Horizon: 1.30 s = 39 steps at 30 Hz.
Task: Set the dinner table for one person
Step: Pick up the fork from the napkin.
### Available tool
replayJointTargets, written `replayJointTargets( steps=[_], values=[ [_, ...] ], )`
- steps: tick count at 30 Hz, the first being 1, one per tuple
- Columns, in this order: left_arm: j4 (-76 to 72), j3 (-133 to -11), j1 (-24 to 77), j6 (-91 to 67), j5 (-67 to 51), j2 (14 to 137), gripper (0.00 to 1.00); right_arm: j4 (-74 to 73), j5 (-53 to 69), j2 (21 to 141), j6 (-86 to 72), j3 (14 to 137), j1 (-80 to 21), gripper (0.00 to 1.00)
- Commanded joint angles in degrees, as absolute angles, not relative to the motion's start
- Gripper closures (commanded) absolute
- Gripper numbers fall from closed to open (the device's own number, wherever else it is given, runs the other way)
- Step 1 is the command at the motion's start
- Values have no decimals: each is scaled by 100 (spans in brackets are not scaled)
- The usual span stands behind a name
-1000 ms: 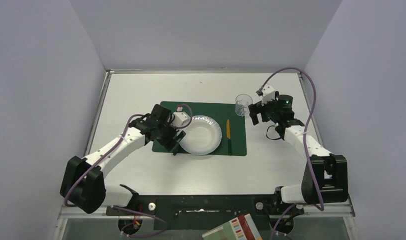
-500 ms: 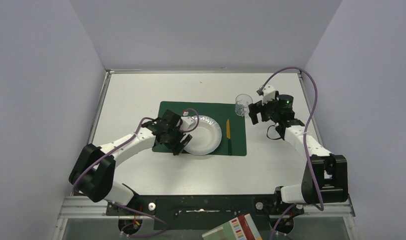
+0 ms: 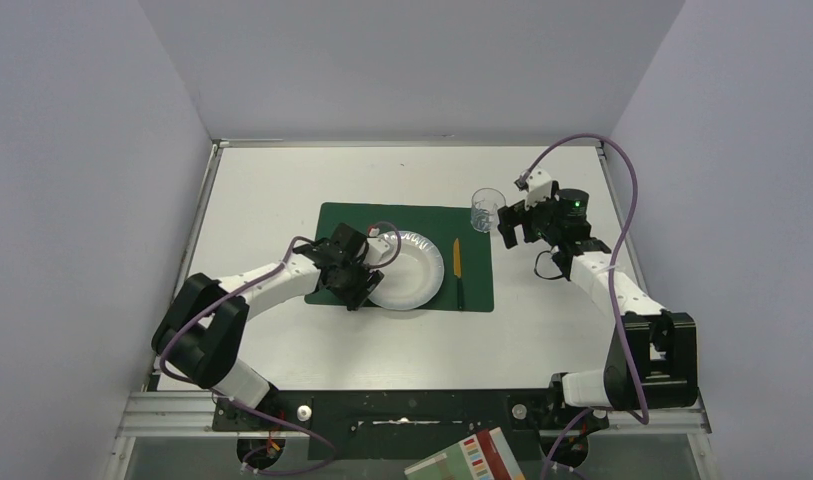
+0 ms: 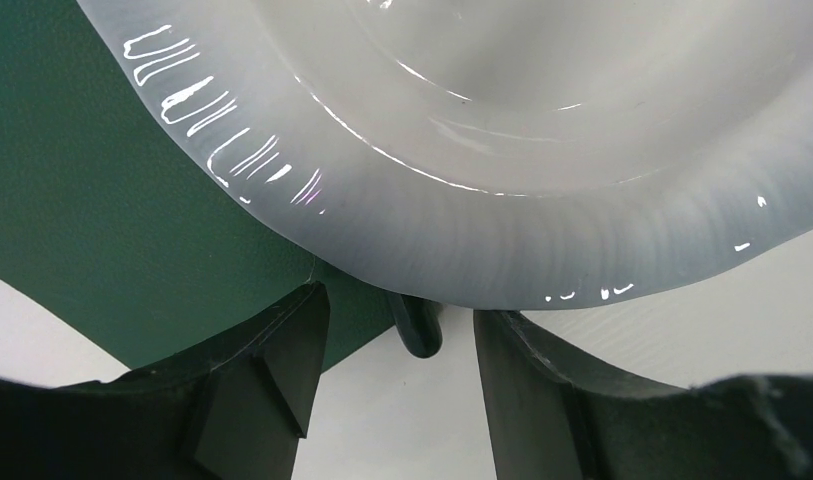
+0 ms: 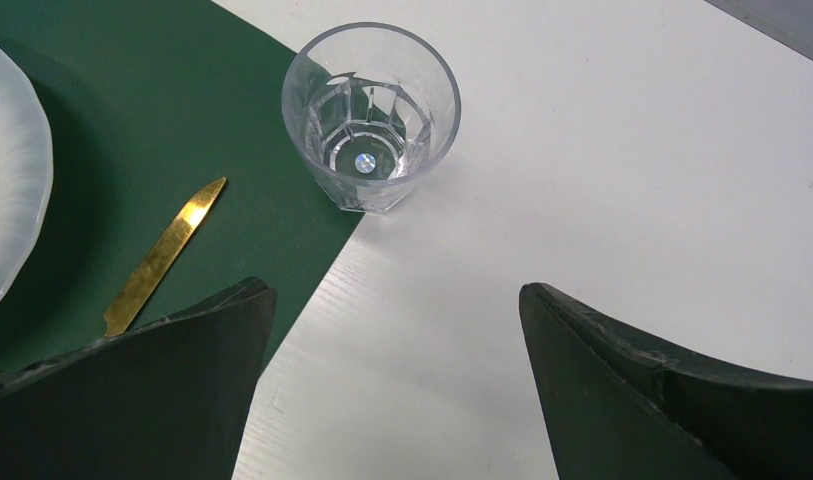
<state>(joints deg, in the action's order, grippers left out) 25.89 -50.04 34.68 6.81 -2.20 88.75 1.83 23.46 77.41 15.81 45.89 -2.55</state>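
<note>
Left tool narrowed beside plate.

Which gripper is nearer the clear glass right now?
Right. The right gripper sits just beside the glass, jaws open toward it without touching; the left gripper is across the placemat, at the rim of the plate.

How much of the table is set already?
Done: the plate sits on the placemat, the knife lies to its right, and the glass stands at the mat's far corner. In hand: nothing held; the left tool is open around a dark tip poking from under the plate's rim; the right tool is open near the glass. Left: no fork or spoon shows.
</note>
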Motion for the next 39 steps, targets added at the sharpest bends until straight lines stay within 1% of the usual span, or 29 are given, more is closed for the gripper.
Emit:
replayJointTargets(
  steps=[1,5,12,15,17,20,21,23,31,39],
  values=[
    [2159,-4980,3463,685,-294,8910,46,578,2468,7488,1547,4562,-194,2],
    [2106,-4957,3456,687,-287,8944,50,573,2479,7479,1538,4562,-196,2],
    [2061,-4978,3460,657,-326,9026,54,562,2487,7474,1539,4562,-186,2],
    [2089,-5007,3456,651,-367,9050,60,566,2479,7487,1547,4558,-190,2],
    [2107,-5037,3455,650,-386,9073,66,571,2484,7488,1547,4553,-189,2],
    [2162,-5077,3459,646,-391,9129,78,564,2483,7484,1551,4546,-185,2],
    [2187,-5094,3457,643,-387,9137,84,565,2479,7488,1555,4544,-184,2],
    [2233,-5142,3450,642,-322,9141,100,571,2479,7483,1569,4536,-186,2],
    [2562,-5445,3277,911,793,8724,100,514,2499,7462,1582,4529,-163,2],
    [2553,-5415,3169,1203,1922,8385,100,529,2520,7530,1557,4544,-160,2]
  ],
)
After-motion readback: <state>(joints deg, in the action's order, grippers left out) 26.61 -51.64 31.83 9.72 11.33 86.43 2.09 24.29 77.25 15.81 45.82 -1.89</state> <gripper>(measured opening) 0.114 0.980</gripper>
